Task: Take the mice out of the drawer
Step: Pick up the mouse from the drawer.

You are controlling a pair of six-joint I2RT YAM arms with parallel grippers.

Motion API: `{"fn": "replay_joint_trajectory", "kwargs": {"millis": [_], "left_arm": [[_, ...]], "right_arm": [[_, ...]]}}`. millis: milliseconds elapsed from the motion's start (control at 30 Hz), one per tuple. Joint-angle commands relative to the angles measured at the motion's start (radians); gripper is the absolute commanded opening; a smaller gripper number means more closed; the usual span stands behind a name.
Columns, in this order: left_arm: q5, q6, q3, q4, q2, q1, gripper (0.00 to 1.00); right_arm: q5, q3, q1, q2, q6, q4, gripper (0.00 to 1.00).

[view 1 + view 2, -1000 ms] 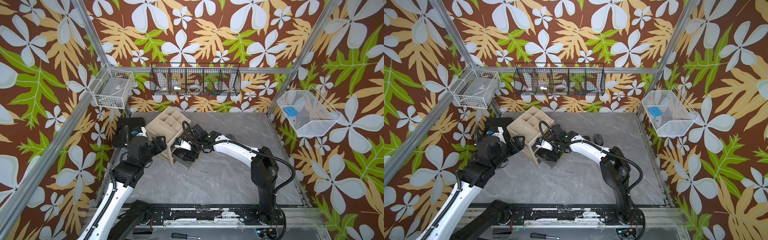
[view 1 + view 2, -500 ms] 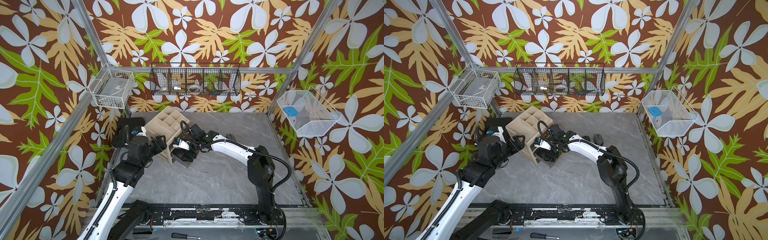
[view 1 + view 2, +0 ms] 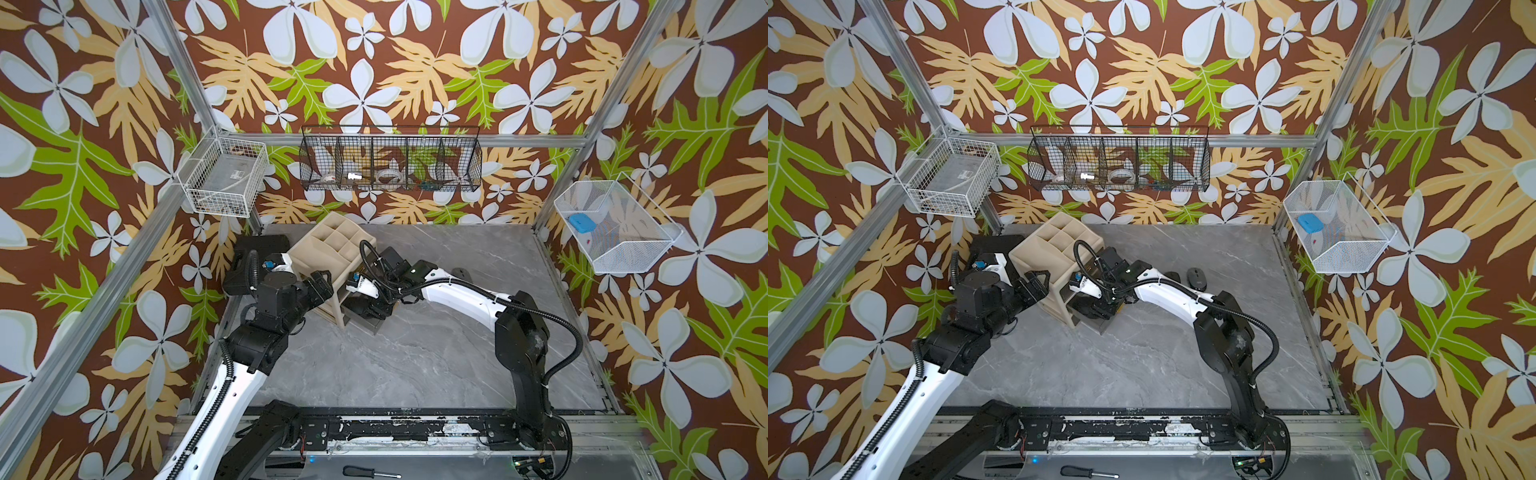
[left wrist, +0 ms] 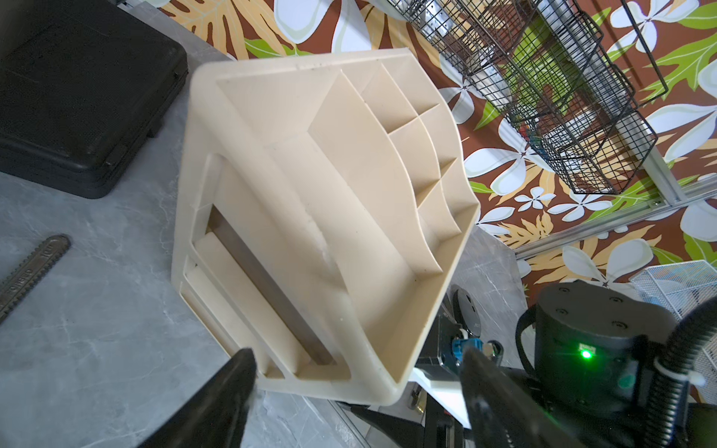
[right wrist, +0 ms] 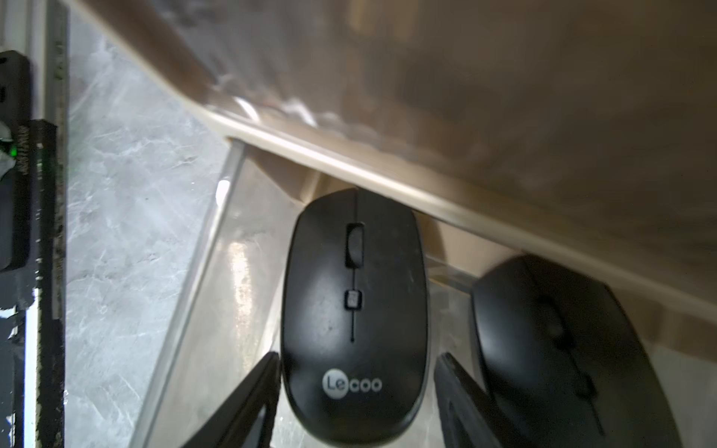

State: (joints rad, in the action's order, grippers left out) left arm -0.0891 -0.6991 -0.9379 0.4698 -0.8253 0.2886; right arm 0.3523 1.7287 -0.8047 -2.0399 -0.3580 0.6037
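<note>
Matt black plastic, faintly scuffed, on the logo mouse [image 5: 355, 318]; same dull plastic on second mouse [image 5: 562, 349]. Clear glossy plastic for the drawer [image 5: 240, 279]. Smooth matt beige plastic for the organiser [image 4: 310, 201]. Grey marble-look tabletop [image 3: 415, 365], smooth with slight sheen. Pebbled black plastic on the case [image 4: 77, 97]. Coated metal wire on black mesh basket [image 3: 390, 166] and white wire basket [image 3: 224, 178]. Brushed aluminium frame post [image 3: 191, 81]

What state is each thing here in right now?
Drawer: pulled open.
Logo mouse: in drawer.
Second black mouse: in drawer.
Grey mouse: out, on table.
Right gripper: part shut, straddling logo mouse.
Left gripper: open.
Black case: shut.
</note>
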Motion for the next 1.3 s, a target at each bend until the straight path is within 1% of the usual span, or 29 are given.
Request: {"fn": "replay_joint_trajectory", "kwargs": {"millis": [0, 167, 333, 533, 667, 767, 933, 1167, 1267], "left_arm": [[-0.007, -0.005, -0.009, -0.028, 0.003, -0.001, 0.85], [-0.007, -0.004, -0.009, -0.029, 0.002, -0.002, 0.85], [0.0, -0.016, -0.006, -0.045, -0.001, -0.001, 0.85], [0.003, -0.025, -0.002, -0.057, -0.008, -0.002, 0.85], [0.0, -0.027, 0.001, -0.059, -0.009, -0.002, 0.85], [-0.007, -0.031, 0.006, -0.064, -0.008, -0.001, 0.85], [-0.014, -0.033, 0.008, -0.068, -0.008, -0.001, 0.85], [-0.023, -0.024, 0.011, -0.066, -0.005, -0.002, 0.85], [-0.03, -0.02, 0.009, -0.062, -0.006, -0.001, 0.85]], "right_arm": [[-0.028, 0.003, 0.0, 0.017, 0.078, 0.002, 0.65], [-0.033, -0.037, -0.001, 0.034, 0.152, -0.024, 0.66], [0.002, -0.068, -0.006, 0.032, 0.184, -0.072, 0.69], [-0.023, -0.04, -0.015, -0.004, 0.2, -0.071, 0.73], [-0.074, -0.018, -0.022, -0.022, 0.197, -0.048, 0.74], [-0.078, -0.021, -0.029, -0.028, 0.204, -0.048, 0.75], [-0.089, 0.006, -0.033, -0.037, 0.164, 0.016, 0.71], [-0.022, 0.078, -0.035, -0.076, 0.083, 0.12, 0.68], [-0.049, 0.09, -0.036, -0.086, 0.058, 0.123, 0.68]]}}
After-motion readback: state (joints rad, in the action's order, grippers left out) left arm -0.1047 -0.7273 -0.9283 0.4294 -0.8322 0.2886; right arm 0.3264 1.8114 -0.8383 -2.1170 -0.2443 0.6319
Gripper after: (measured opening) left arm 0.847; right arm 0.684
